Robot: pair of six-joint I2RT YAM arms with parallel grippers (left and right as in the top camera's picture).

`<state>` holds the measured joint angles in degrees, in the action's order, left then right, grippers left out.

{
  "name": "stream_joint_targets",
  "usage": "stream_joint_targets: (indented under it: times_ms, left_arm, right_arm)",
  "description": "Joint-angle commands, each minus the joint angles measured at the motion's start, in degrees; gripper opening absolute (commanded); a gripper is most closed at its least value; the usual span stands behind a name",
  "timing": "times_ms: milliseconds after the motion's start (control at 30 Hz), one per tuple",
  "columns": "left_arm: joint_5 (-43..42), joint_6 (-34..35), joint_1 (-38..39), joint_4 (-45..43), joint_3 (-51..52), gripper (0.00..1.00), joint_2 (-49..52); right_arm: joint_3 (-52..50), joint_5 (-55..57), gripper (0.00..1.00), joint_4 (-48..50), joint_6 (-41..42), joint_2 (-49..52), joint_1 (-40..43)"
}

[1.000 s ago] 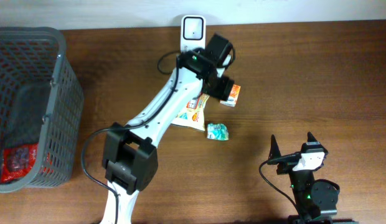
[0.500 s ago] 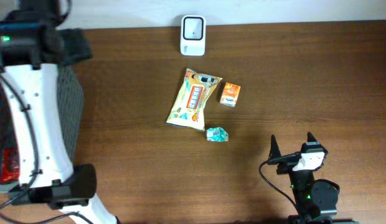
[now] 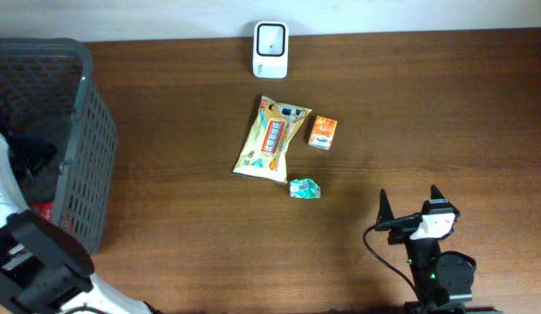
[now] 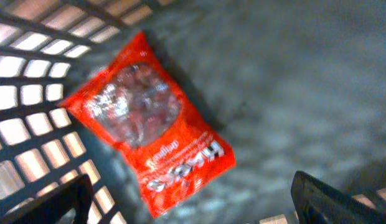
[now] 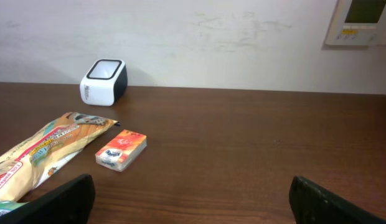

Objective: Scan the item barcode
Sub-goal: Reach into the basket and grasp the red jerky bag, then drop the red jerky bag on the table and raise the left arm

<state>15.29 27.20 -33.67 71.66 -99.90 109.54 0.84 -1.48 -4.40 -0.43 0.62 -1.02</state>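
Observation:
The white barcode scanner (image 3: 270, 48) stands at the table's far edge, also in the right wrist view (image 5: 104, 81). A yellow snack bag (image 3: 272, 139), a small orange box (image 3: 322, 132) and a teal candy (image 3: 304, 187) lie on the table in front of it. Inside the grey basket (image 3: 96, 139), a red packet (image 4: 149, 118) lies on the floor. My left gripper (image 4: 193, 202) hangs open above it, touching nothing. At the front right, my right gripper (image 3: 410, 209) rests open and empty, facing the items.
The basket's mesh walls (image 4: 31, 124) show in the left wrist view. The left arm fills the front left corner. A wall panel (image 5: 364, 22) hangs behind the table at the right.
My left arm has swung from the orange box beside the scanner over to the basket. The box stays on the table. The right arm has not moved.

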Motion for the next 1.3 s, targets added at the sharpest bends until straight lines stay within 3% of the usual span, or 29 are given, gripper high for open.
stream_joint_targets:
  times_ms: [0, 33, 333, 367, 467, 533, 633, 833, 900, 1000, 1033, 1100, 1167, 1200, 1267]
  left_arm:
    - [2.4, 6.3, -0.3, -3.9, 9.4, 0.99, -0.5]
    - [4.7, 9.9, -0.3, -5.0, 11.9, 1.0, -0.5]
    - [8.5, 9.9, -4.4, -17.0, 22.3, 1.0, -0.5]
    - [8.5, 9.9, -5.3, -17.6, 22.9, 0.95, -0.5]
    - [8.3, 9.9, -7.0, -20.2, 26.5, 0.61, -0.5]
    - [6.3, 9.9, -7.0, -21.7, 28.1, 0.3, -0.5]
    - [2.4, 9.9, -7.0, -21.7, 28.2, 0.01, -0.5]
    - [-6.0, 9.9, -7.0, -9.9, 14.7, 0.0, -3.4]
    - [-15.1, 6.5, -7.0, -5.5, 4.0, 0.0, -6.9]
    - [-37.4, -4.9, -6.1, -5.2, -9.0, 0.0, -14.3]
    - [-39.6, -5.0, -4.9, -5.2, -10.8, 0.0, -17.4]
    - [-42.0, -6.5, 0.9, -7.0, -11.3, 0.0, -24.2]
    - [-42.9, -16.2, 11.8, -6.5, -11.3, 0.0, -28.0]
    - [-42.9, -22.4, 21.1, -6.4, -11.3, 0.0, -28.4]
    - [-42.0, -27.5, 32.8, -6.7, -10.5, 0.0, -26.9]
  right_arm:
    - [-0.5, 0.2, 0.98, -0.1, 0.0, -0.4, -0.5]
    - [-0.5, 0.2, 0.99, -0.1, 0.0, -0.4, -0.5]
    - [-0.5, 0.2, 0.99, -0.1, 0.0, -0.4, -0.5]
    - [-0.5, 0.2, 0.99, -0.1, 0.0, -0.4, -0.5]
    - [-0.5, 0.2, 0.99, -0.1, 0.0, -0.4, -0.5]
    - [-0.5, 0.2, 0.99, -0.1, 0.0, -0.4, -0.5]
    - [-0.5, 0.2, 0.98, -0.1, 0.0, -0.4, -0.5]
    - [-0.5, 0.2, 0.98, -0.1, 0.0, -0.4, -0.5]
    - [-0.5, 0.2, 0.98, -0.1, 0.0, -0.4, -0.5]
    - [-0.5, 0.2, 0.99, -0.1, 0.0, -0.4, -0.5]
    - [-0.5, 0.2, 0.99, -0.1, 0.0, -0.4, -0.5]
    - [-0.5, 0.2, 0.98, -0.1, 0.0, -0.4, -0.5]
    - [-0.5, 0.2, 0.98, -0.1, 0.0, -0.4, -0.5]
    - [-0.5, 0.2, 0.99, -0.1, 0.0, -0.4, -0.5]
    - [-0.5, 0.2, 0.99, -0.1, 0.0, -0.4, -0.5]
